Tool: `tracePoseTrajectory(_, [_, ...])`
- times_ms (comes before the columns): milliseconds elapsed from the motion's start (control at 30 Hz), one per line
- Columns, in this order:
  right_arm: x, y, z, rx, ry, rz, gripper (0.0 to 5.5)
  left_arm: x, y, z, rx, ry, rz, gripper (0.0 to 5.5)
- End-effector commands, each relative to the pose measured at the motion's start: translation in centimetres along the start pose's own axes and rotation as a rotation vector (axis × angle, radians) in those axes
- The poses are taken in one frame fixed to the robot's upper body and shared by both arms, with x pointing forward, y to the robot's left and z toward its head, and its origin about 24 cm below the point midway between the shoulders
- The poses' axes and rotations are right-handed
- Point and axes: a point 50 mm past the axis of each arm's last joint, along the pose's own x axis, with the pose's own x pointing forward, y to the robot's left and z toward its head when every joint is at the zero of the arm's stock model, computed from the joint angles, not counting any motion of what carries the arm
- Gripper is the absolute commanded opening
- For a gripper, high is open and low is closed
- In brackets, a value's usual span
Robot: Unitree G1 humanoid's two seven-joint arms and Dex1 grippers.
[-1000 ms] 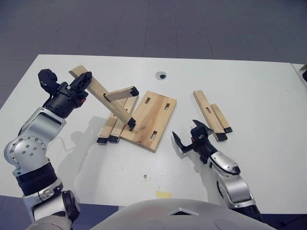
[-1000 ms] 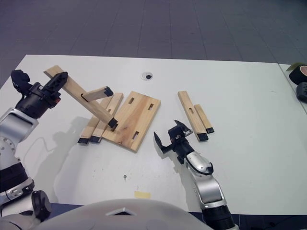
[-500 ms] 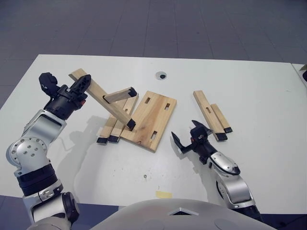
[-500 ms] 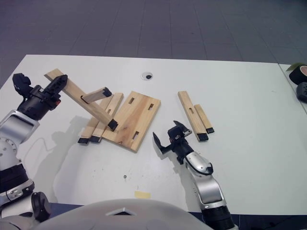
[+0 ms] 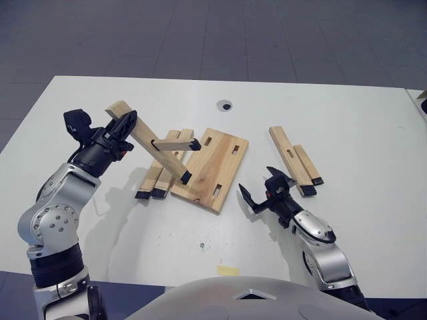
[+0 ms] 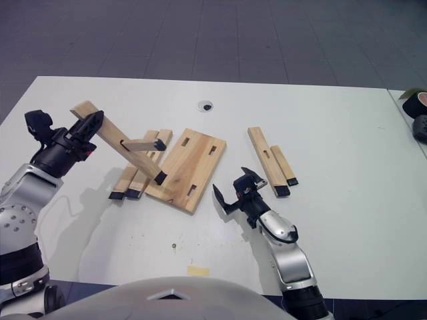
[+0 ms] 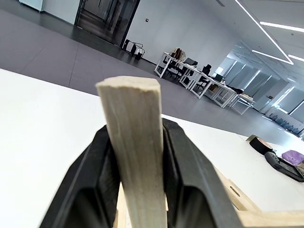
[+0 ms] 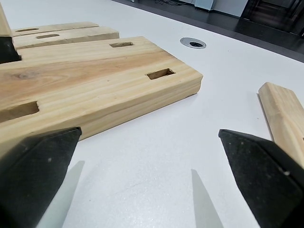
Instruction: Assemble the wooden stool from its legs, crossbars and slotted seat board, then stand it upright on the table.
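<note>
Wooden leg [image 5: 150,141], clamped in the left gripper [image 5: 127,125], has shifted toward the seat board [image 5: 213,167] mid-frame, probably for slotting. Right gripper [image 5: 261,188] stays spread.

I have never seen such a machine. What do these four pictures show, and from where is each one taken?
This is a humanoid robot with two arms, each ending in a two-finger gripper. Two pictures come from its head, looking down on a white table; two come from cameras on its wrists. The left gripper is shut on a wooden leg with a crossbar stuck into it. The right gripper is open near the slotted seat board. Two more legs and two loose pieces lie on the table.
</note>
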Motion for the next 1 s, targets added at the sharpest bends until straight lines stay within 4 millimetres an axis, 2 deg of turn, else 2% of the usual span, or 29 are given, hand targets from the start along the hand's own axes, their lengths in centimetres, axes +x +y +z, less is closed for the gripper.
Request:
tracePoseTrajectory(33, [0.1, -0.3, 0.3, -0.025, 0.000, 0.002, 5.40, -1.2, -0.8, -4.4, 0.229, 0.203, 0.001, 1.05])
tracePoseTrajectory(100, [0.2, -0.3, 0.3, -0.027, -0.001, 0.002, 5.40, -1.8, -1.6, -5.8, 0.287, 0.244, -0.042, 1.05])
tracePoseTrajectory(233, [0.4, -0.3, 0.4, -0.038, -0.005, 0.005, 5.40, -3.2, -1.1, -8.0, 0.226, 0.271, 0.030, 1.05])
tracePoseTrajectory(567, [0.7, -0.1, 0.5, -0.058, -0.015, -0.007, 5.40, -6.0, -0.2, -10.5, 0.176, 0.337, 0.134, 1.05])
tracePoseTrajectory(633, [0.8, -0.1, 0.5, -0.058, -0.013, -0.013, 5.40, -5.1, 0.0, -9.8, 0.189, 0.309, 0.129, 1.05])
tracePoseTrajectory(700, [0.9, -0.2, 0.5, -0.071, -0.013, -0.014, 5.40, -3.5, 0.2, -7.8, 0.232, 0.232, 0.130, 1.05])
tracePoseTrajectory(800, [1.1, -0.6, 0.7, -0.076, -0.023, -0.035, 5.40, -0.9, -1.4, -4.7, 0.257, 0.114, 0.057, 1.05])
tracePoseTrajectory(900, [1.4, -1.0, 1.0, -0.081, -0.033, -0.054, 5.40, 0.4, -3.4, -4.4, 0.274, 0.106, -0.047, 1.05])
tracePoseTrajectory(1000, [1.7, -1.3, 1.2, -0.094, -0.042, -0.055, 5.40, 0.8, -4.6, -4.8, 0.253, 0.118, -0.094, 1.05])
